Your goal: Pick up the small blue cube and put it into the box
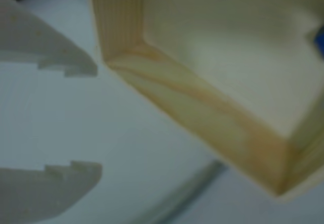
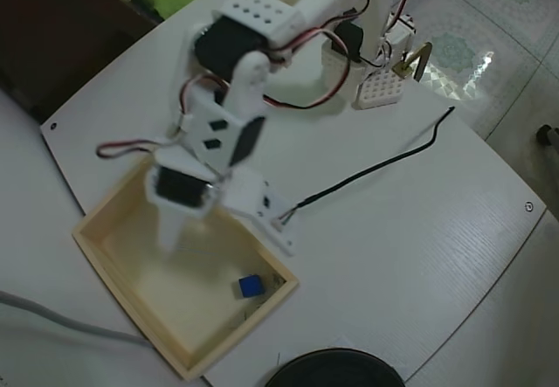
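The small blue cube (image 2: 251,286) lies on the bottom of the box (image 2: 122,293), near its lower right corner. The box is a shallow pale wood tray at the lower left of the overhead view. My gripper (image 2: 225,245) hangs open and empty above the box's upper left part, well up-left of the cube, not touching it. In the wrist view the two white fingers of my gripper (image 1: 98,120) stand wide apart at the left with nothing between them. The box's wooden wall (image 1: 202,107) fills the right, and a sliver of the blue cube (image 1: 320,42) shows at the right edge.
A small white perforated block (image 2: 380,90) stands by the arm's base at the top. A black cable (image 2: 376,173) runs across the white table to the right of the box. A black round object (image 2: 336,374) sits at the bottom edge. A grey cable (image 2: 52,317) crosses the lower left.
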Robot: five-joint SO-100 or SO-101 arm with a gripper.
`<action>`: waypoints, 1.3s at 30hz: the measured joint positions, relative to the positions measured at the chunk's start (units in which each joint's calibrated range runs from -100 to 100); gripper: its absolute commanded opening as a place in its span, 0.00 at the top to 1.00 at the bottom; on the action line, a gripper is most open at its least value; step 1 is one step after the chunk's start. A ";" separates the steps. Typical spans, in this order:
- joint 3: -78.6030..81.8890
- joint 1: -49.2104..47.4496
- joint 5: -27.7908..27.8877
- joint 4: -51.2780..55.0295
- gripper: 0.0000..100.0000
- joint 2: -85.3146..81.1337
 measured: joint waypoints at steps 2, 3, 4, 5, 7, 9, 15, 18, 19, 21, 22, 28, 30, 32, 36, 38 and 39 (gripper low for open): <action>-1.27 0.96 -1.74 0.00 0.84 0.00; -1.63 1.33 -2.53 0.00 0.84 0.00; -1.90 1.62 -3.37 0.00 0.84 0.00; -1.90 1.92 -4.05 0.00 0.84 0.00; -1.90 2.14 -5.11 0.00 0.84 -0.08; -1.90 2.14 -6.11 0.00 0.84 -1.35; 1.00 2.14 -9.58 0.00 0.84 -11.34; 4.71 2.14 -11.06 0.00 0.84 -17.60; 6.15 2.21 -11.42 0.00 0.84 -19.72; 9.68 2.28 -11.85 0.00 0.84 -24.21; 11.58 2.43 -11.90 0.00 0.84 -26.41; 24.34 2.43 -12.11 0.00 0.84 -39.95; 28.96 2.43 -12.11 0.00 0.84 -44.27; 33.21 2.43 -12.11 0.00 0.84 -48.07; 40.54 2.43 -12.11 0.00 0.84 -55.10; 43.89 2.43 -12.11 0.00 0.84 -58.15; 45.52 2.43 -12.11 0.00 0.84 -59.50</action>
